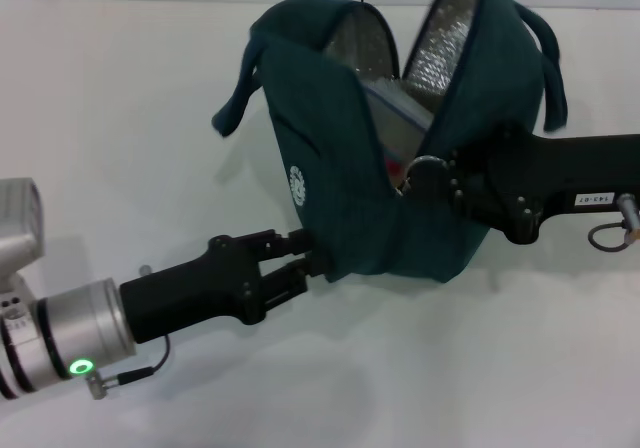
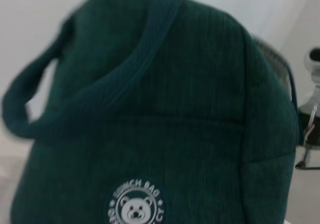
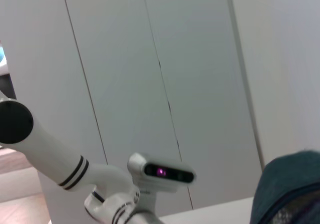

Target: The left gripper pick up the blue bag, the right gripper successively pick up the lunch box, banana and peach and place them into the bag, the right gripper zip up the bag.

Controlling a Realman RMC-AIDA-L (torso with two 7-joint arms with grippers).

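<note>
Head view: left claw [image 1: 312, 251] grips blue bag's [image 1: 350, 168] lower edge.

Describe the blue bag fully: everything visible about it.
The blue bag is dark teal ribbed fabric with silver foil lining, two looped handles and a round white bear logo reading LUNCH BAG. It is unzipped and gaping, a clear blue-rimmed lunch box showing inside. The left gripper holds its lower corner with partly open fingers; the right gripper sits at the open mouth.
</note>
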